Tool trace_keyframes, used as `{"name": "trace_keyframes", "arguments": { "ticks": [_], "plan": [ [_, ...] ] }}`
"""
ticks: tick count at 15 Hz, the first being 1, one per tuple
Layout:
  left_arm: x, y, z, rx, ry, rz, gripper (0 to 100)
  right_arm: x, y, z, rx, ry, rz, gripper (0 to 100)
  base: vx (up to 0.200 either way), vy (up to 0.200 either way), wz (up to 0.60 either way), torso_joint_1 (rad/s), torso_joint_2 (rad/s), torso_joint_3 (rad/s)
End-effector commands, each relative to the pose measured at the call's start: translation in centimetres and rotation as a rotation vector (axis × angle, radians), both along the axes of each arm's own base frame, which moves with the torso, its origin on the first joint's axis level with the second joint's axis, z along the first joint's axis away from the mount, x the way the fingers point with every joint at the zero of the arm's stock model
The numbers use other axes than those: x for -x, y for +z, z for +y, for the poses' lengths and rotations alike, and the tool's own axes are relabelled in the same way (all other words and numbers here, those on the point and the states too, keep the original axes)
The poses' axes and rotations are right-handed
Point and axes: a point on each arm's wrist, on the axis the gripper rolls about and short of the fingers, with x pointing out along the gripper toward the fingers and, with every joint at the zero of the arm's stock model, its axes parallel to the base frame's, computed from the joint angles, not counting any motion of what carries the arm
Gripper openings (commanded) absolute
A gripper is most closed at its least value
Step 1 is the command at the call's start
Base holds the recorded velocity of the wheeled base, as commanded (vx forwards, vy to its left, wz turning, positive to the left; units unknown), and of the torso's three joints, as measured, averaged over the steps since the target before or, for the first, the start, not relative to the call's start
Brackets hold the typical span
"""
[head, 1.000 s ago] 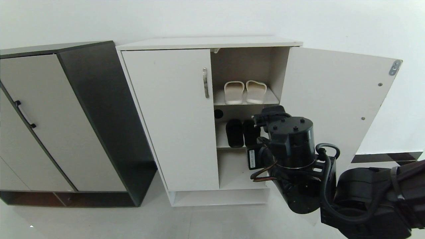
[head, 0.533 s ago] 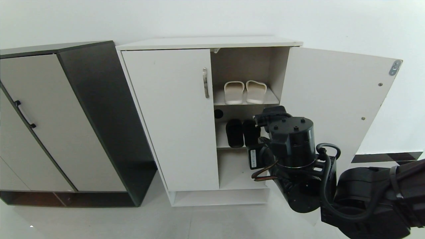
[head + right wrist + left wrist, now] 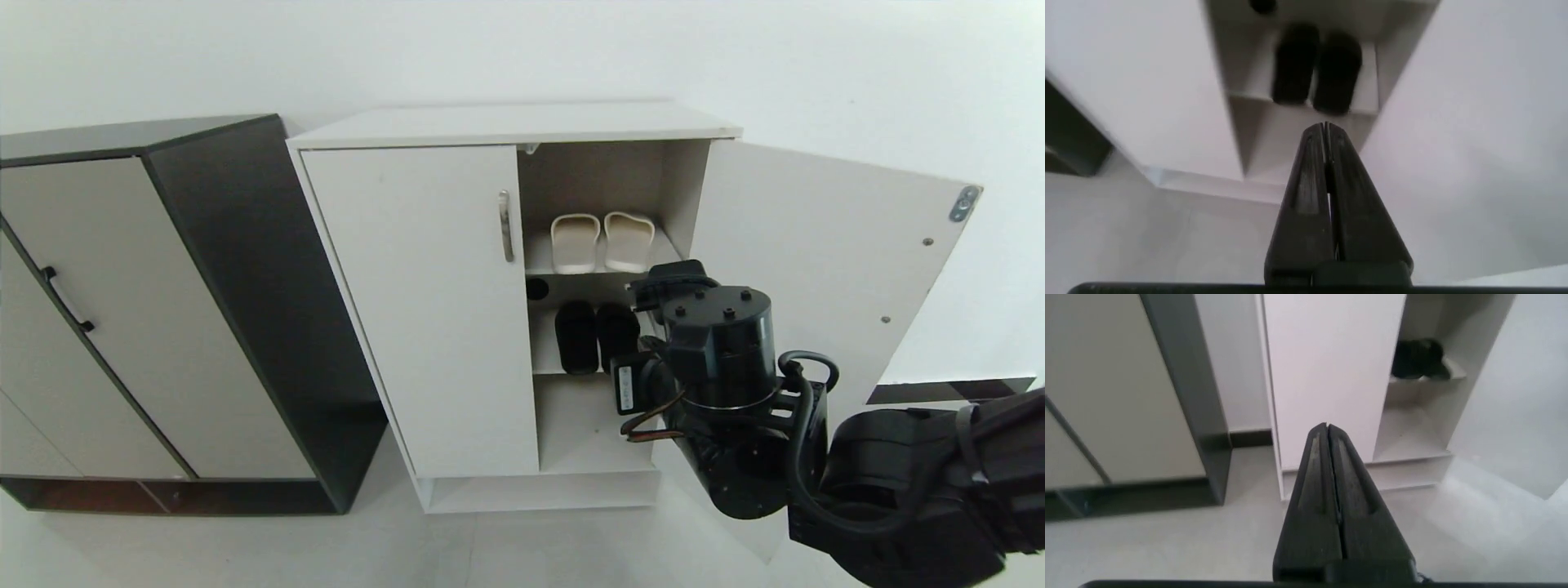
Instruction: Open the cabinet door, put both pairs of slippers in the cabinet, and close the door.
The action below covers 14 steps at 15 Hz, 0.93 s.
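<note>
The white cabinet (image 3: 424, 310) has its right door (image 3: 816, 261) swung wide open and its left door shut. A pair of cream slippers (image 3: 602, 242) lies on the upper shelf. A pair of black slippers (image 3: 596, 335) lies on the middle shelf, also seen as black slippers (image 3: 1316, 67) and black slippers (image 3: 1419, 359). My right gripper (image 3: 1326, 131) is shut and empty, held in front of the open compartment below the black slippers. My left gripper (image 3: 1327, 429) is shut and empty, held low over the floor before the shut left door.
A dark cabinet (image 3: 163, 310) with light doors stands to the left of the white one. The open door juts out toward the right arm (image 3: 735, 392). The bottom shelf (image 3: 588, 433) holds nothing. Pale floor lies in front.
My body has moved, so the whole scene sits a little lower in the picture. The right arm has barely moved. Slippers and door stay put.
</note>
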Motion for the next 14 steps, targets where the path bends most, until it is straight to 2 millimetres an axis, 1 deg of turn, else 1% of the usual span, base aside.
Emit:
{"name": "trace_keyframes", "arguments": {
  "ticks": [1,7,14],
  "plan": [
    [0.0,-0.02,0.0,0.0,0.0,0.001,0,-0.09,-0.04,-0.07,0.002,-0.002,0.002,0,0.0,0.0,0.0,0.027,-0.56,-0.354],
    [0.0,-0.02,0.0,0.0,0.0,0.001,0,-0.11,-0.09,-0.05,0.003,-0.001,0.003,0,0.0,0.0,0.0,0.12,-0.47,-0.34],
    [0.0,-0.02,0.0,0.0,0.0,0.001,0,-0.1,-0.13,-0.06,0.004,-0.001,0.004,0,0.0,0.0,0.0,0.169,-0.48,-0.319]
  ]
}}
